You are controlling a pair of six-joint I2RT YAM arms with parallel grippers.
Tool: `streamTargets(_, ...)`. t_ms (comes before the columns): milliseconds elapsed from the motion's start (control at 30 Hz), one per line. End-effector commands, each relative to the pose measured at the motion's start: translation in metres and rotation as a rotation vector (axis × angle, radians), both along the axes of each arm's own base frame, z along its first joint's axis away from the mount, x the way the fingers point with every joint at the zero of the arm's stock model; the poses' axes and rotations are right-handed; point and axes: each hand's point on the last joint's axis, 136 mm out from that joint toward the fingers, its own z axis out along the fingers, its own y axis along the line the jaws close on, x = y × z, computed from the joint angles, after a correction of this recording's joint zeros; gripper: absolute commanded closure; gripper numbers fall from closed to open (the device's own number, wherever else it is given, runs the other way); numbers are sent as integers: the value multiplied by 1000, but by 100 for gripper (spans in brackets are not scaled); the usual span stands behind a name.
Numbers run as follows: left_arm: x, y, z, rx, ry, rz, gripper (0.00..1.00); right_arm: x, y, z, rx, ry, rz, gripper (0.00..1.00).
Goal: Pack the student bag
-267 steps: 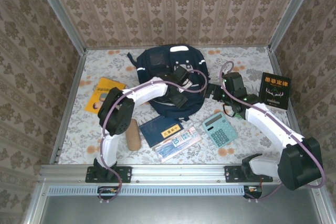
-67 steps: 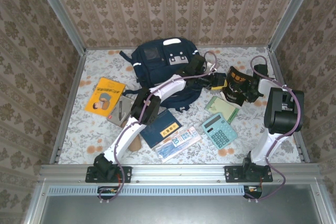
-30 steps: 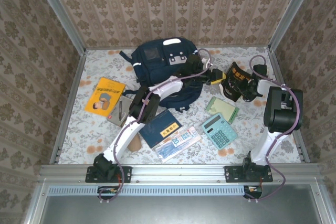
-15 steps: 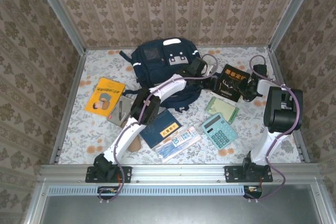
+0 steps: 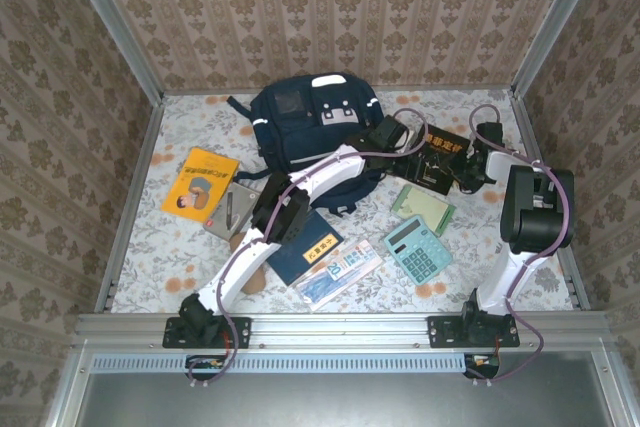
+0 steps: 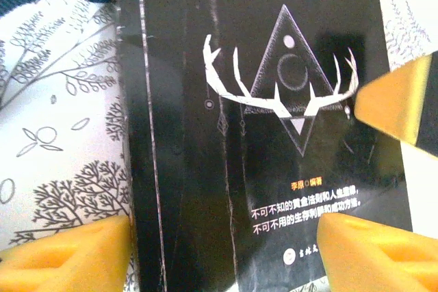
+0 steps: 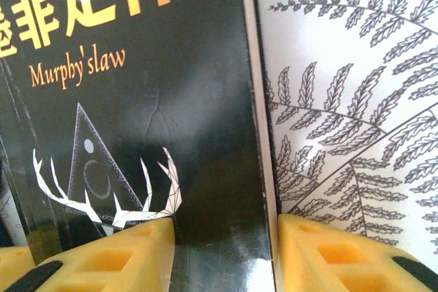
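The student bag (image 5: pixel 310 122), dark navy with white patches, lies at the back centre of the table. Just right of it a black book with a white antler emblem (image 5: pixel 445 149) lies flat on the cloth. My left gripper (image 5: pixel 408 151) is over the book's left end. Its jaws (image 6: pixel 222 237) are open, one finger beside the spine and one over the cover (image 6: pixel 274 66). My right gripper (image 5: pixel 466 169) is at the book's right edge, open (image 7: pixel 226 227). One finger rests on the cover (image 7: pixel 137 100) and the other stands off the page edge. A right finger (image 6: pixel 400 100) shows in the left wrist view.
In front of the bag lie an orange book (image 5: pixel 198 182), a pen on a small notebook (image 5: pixel 228 209), a navy booklet (image 5: pixel 305 247), a clear packet (image 5: pixel 340 272), a teal calculator (image 5: pixel 418 247) and a green notepad (image 5: pixel 422 207). Patterned walls enclose the table.
The black book has shifted left toward the bag and turned to lie flatter between the grippers. The left jaws have closed a little. The right jaws have narrowed.
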Motion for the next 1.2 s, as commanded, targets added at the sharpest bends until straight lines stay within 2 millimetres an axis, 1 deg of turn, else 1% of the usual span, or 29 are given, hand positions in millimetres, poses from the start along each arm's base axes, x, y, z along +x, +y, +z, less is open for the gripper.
streamTargets(0,-2,-24,20,-112,-7,-2,27,-14,33,5,53,23,86,57)
streamTargets(167,9,-21,12,-88,-36,41,28,-17,26,2,16,48,65,57)
streamTargets(233,13,-15,5,-48,-49,66,28,-19,23,-1,1,59,55,57)
streamTargets(333,14,-10,-4,-4,-69,69,25,-22,19,-3,-21,73,40,57)
streamTargets(433,17,-9,-4,1,-90,66,24,-23,15,-6,-36,90,28,57)
streamTargets(533,14,-11,-8,-1,-67,51,24,-21,15,-7,-35,89,28,57)
streamTargets(633,2,-12,-12,11,-25,2,25,-18,16,-9,-32,90,41,57)
streamTargets(667,-1,-9,-14,46,-29,6,25,-18,16,-11,-33,95,39,57)
streamTargets(733,-2,1,-16,152,-109,20,25,-17,17,-13,-29,95,36,57)
streamTargets(767,-3,3,-12,194,-171,16,21,-17,18,-12,-27,93,35,57)
streamTargets(833,-3,1,-6,198,-220,3,20,-17,20,-13,-25,92,39,57)
streamTargets(900,7,4,2,199,-255,36,19,-17,21,-13,-22,94,41,57)
streamTargets(1033,22,4,15,139,-250,62,19,-19,21,-10,-28,96,47,57)
streamTargets(1167,32,3,32,113,-294,67,19,-20,21,-8,-33,97,53,57)
